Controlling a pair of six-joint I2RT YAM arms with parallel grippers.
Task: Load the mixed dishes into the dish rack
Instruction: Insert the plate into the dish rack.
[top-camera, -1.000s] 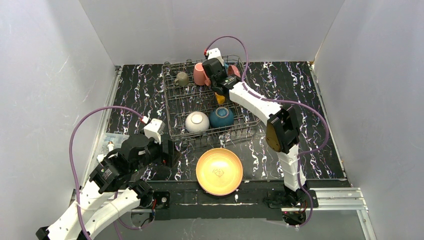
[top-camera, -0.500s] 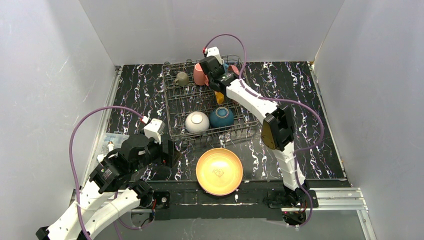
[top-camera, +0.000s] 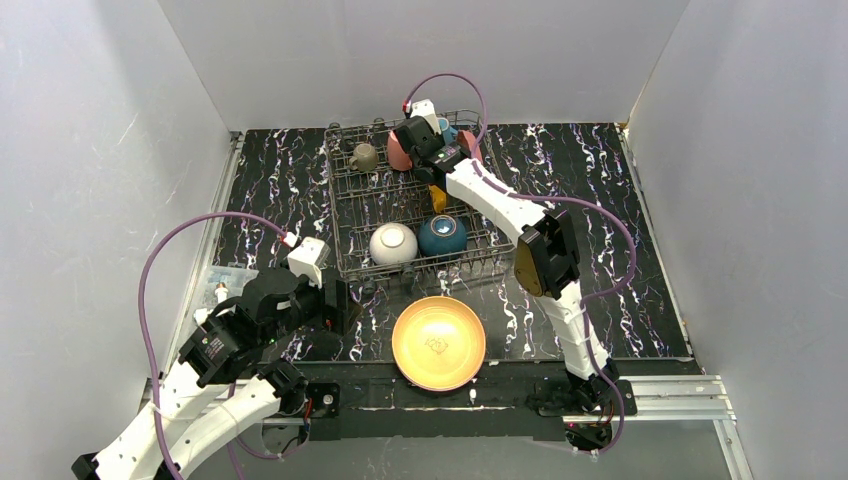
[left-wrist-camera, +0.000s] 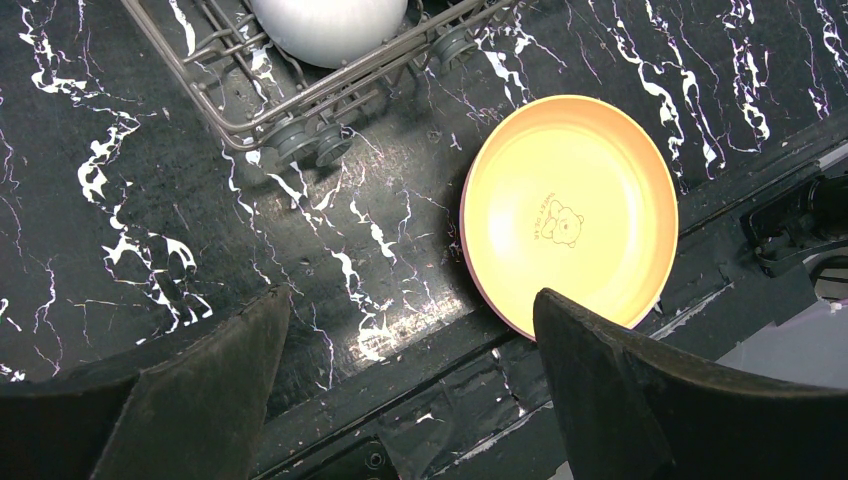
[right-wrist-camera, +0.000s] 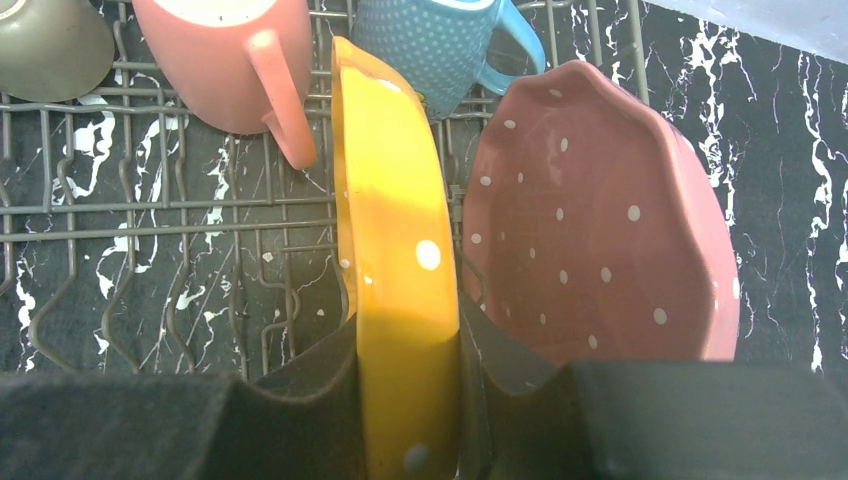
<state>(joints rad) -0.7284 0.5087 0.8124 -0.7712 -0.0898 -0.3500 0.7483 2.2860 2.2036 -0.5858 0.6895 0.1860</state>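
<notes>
The dish rack (top-camera: 338, 215) stands at the back middle of the table. My right gripper (right-wrist-camera: 408, 400) is shut on an orange dotted plate (right-wrist-camera: 395, 250) held on edge over the rack's back tines, next to a pink scalloped plate (right-wrist-camera: 600, 250). A pink mug (right-wrist-camera: 230, 60), a teal mug (right-wrist-camera: 430, 40) and an olive mug (top-camera: 364, 157) lie at the rack's back. A white bowl (top-camera: 394, 243) and a dark-blue bowl (top-camera: 442, 235) sit upside down at its front. My left gripper (left-wrist-camera: 410, 390) hangs open beside a yellow-orange dish (left-wrist-camera: 570, 215) on the table.
White walls close in the table on three sides. A clear plastic piece (top-camera: 215, 285) lies at the left edge. A black strip and metal rail (top-camera: 660, 395) run along the near edge by the arm bases.
My right gripper has moved down a little with the orange plate in it. The left arm has not moved.
</notes>
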